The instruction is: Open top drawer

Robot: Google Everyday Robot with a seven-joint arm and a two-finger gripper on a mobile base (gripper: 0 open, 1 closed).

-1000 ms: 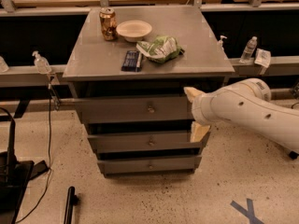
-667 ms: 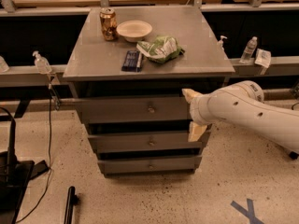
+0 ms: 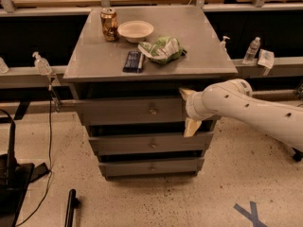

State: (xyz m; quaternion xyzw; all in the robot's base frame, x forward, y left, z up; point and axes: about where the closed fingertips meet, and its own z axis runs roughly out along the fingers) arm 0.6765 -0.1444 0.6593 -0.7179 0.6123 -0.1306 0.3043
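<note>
The top drawer [image 3: 123, 111] is the widest grey face of three in the grey cabinet, with a small round brass knob [image 3: 153, 111] at its middle. Its face looks shut or nearly shut. My gripper [image 3: 188, 110] is at the end of the white arm [image 3: 246, 110] that reaches in from the right. It is in front of the right end of the top drawer's face, to the right of the knob and apart from it. Its cream fingertips [image 3: 191, 127] are spread one above the other, open and empty. The arm hides the drawer's right edge.
On the cabinet top [image 3: 94, 60] stand a soda can [image 3: 109, 24], a white bowl [image 3: 136, 30], a green chip bag [image 3: 163, 49] and a dark packet [image 3: 133, 61]. Two narrower drawers [image 3: 152, 144] lie below. A black stand and cables [image 3: 12, 174] are on the floor at left.
My gripper and arm have moved a little to the left along the top drawer's face, toward the knob. The drawers and the things on top have not moved.
</note>
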